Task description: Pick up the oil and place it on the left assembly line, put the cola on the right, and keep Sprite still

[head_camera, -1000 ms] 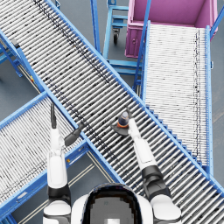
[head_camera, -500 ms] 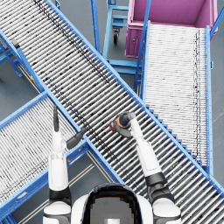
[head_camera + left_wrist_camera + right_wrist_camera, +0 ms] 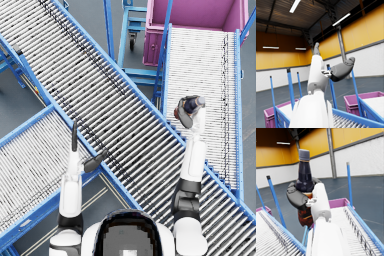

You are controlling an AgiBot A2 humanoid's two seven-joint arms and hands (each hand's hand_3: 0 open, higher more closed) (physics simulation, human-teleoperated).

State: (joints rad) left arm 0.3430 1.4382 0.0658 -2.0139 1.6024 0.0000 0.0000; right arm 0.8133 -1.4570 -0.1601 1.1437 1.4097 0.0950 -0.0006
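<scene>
We are on the cola step: our right hand [image 3: 187, 114] is wrapped around the cola bottle [image 3: 304, 179], carrying it tilted in the air just over the near edge of the right line [image 3: 210, 65]. Next, we judge, it must come down onto the rollers and be let go standing. Our left hand [image 3: 82, 159] is spread and holds nothing. The pink bin [image 3: 152, 47] beyond the line shows nothing inside.
</scene>
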